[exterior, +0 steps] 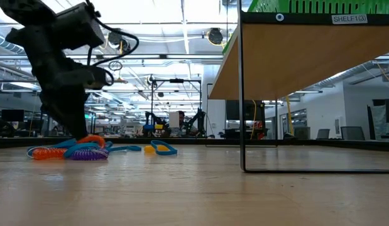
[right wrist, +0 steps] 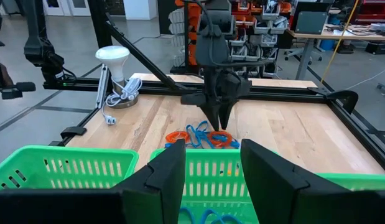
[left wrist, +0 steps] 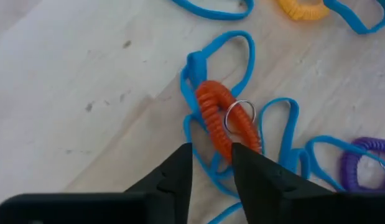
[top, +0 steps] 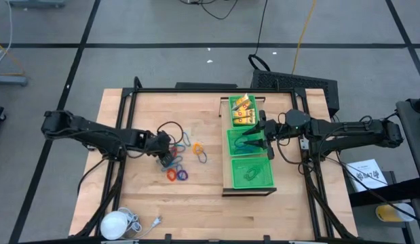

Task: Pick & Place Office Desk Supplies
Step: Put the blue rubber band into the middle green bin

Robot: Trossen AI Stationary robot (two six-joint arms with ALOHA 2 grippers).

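At the table's left, the left gripper (top: 170, 150) is being held low over a cluster of coiled rings on the wooden table (top: 148, 115). In the left wrist view its fingers (left wrist: 173, 177) are being kept slightly apart, astride the near end of the red-orange coiled ring (left wrist: 224, 121), which is carrying a small metal split ring (left wrist: 240, 116); whether the ring is actually being pinched cannot be told. Blue loops (left wrist: 217, 68) are being seen tangled under and around that coil, a purple ring (left wrist: 360, 163) is lying just beside them, and a yellow-orange ring (left wrist: 302, 7) is lying a little farther off.

From the low camera, the same pile is being shown flat on the tabletop beneath the gripper: an orange coil (exterior: 48, 152), a purple coil (exterior: 88, 152) and a blue loop (exterior: 161, 148).

Near the table's front left corner, a white round lamp with a cord (top: 117, 224) is being left well apart from the rings.

To the right of centre, three separate green mesh baskets are being seen in a row: yellow packets (top: 242, 110) are lying in the far one, and blue pieces (top: 247, 144) in the middle one.

Over the middle basket the right gripper (top: 263, 135) is being held, its fingers (right wrist: 167, 180) being kept apart and closed on nothing.
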